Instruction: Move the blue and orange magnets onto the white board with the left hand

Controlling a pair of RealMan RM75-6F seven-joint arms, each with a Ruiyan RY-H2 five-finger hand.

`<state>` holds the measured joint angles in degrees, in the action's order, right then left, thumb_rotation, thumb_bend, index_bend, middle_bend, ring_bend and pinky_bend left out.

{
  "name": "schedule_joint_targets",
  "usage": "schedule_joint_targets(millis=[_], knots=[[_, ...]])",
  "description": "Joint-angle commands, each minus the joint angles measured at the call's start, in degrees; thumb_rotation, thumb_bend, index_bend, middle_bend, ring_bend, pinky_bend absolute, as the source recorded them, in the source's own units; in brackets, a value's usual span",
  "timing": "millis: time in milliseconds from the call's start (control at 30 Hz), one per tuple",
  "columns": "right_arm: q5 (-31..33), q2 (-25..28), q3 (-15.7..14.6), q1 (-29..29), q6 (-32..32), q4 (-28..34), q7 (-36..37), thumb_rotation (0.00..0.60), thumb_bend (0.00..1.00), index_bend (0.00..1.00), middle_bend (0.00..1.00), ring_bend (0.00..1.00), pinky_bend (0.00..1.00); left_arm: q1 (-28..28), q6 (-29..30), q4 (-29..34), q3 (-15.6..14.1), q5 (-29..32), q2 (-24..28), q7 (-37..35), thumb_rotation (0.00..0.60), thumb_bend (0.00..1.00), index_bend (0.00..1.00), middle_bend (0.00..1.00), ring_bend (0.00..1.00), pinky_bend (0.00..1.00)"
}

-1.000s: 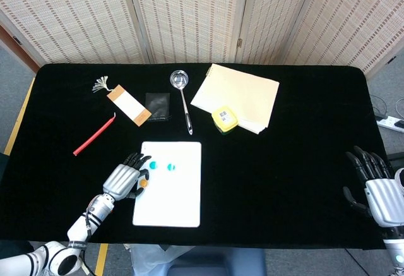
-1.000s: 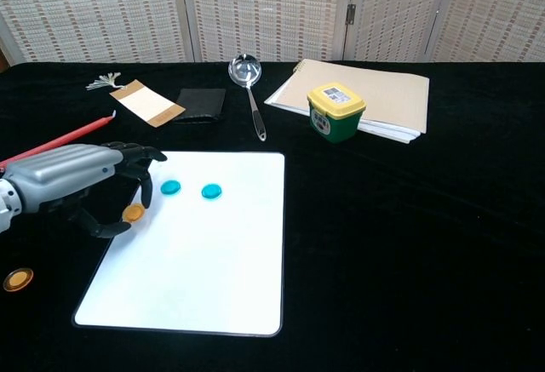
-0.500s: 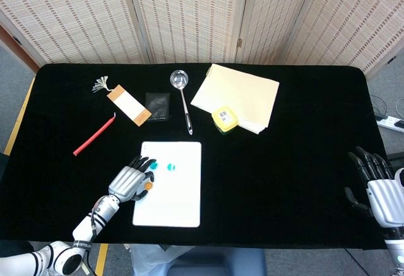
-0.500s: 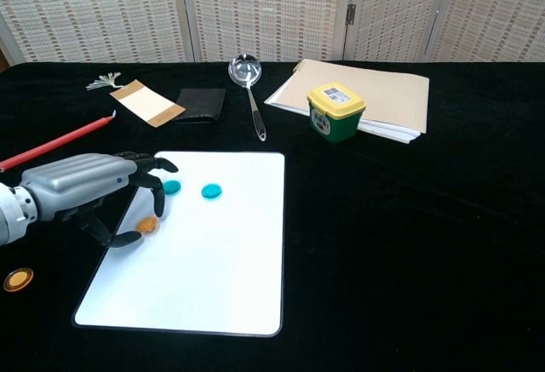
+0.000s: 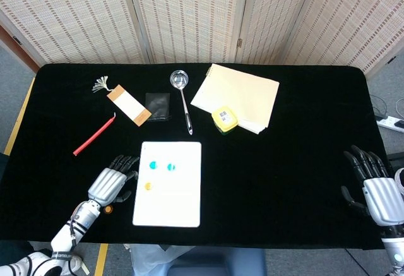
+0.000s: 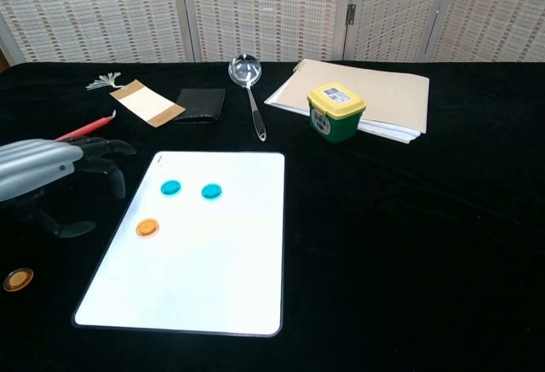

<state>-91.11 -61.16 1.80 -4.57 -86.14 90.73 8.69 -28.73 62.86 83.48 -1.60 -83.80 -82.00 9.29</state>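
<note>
White board (image 6: 213,253) on black table (image 6: 409,244), carrying two blue magnets (image 6: 171,187) (image 6: 211,191) and one orange magnet (image 6: 147,227). Second orange magnet (image 6: 17,279) off board, on table. Left robot hand (image 6: 47,172) beside board, empty, fingers apart. Right robot hand (image 5: 377,191) empty, fingers spread.

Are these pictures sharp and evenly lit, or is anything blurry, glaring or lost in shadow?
Head view: even light, sharp, but glare on the white board washes out parts of the magnets; the black table swallows shadows. Chest view: crisp on the magnets, and the left hand at the frame edge looks slightly soft, its dark fingers merging with the cloth.
</note>
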Motion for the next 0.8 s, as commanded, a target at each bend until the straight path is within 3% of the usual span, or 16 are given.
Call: schedule_joint_targets(millis=[33, 333, 800], knots=[[-0.21, -0.14, -0.01, -0.22, 0.20, 0.07, -0.10, 0.600, 0.46, 0.00, 0.00, 0.00, 0.00, 1.64, 1.56, 0.15, -1.40, -1.04, 1.18, -1.08, 0.600, 0.38, 0.42, 0.08, 0.00, 0.00], [-0.49, -0.19, -0.01, -0.70, 0.64, 0.36, -0.52, 0.600, 0.46, 0.00, 0.00, 0.00, 0.00, 6.27, 5.35, -2.65, -4.06, -2.22, 1.54, -3.99, 0.600, 0.38, 0.42, 0.08, 0.00, 0.00], [-0.55, -0.10, 0.00, -1.16, 1.07, 0.92, -1.04, 0.600, 0.46, 0.00, 0.00, 0.00, 0.00, 9.64, 6.63, -3.36, -5.78, -3.67, 1.26, -4.82, 0.600, 0.38, 0.42, 0.08, 0.00, 0.00]])
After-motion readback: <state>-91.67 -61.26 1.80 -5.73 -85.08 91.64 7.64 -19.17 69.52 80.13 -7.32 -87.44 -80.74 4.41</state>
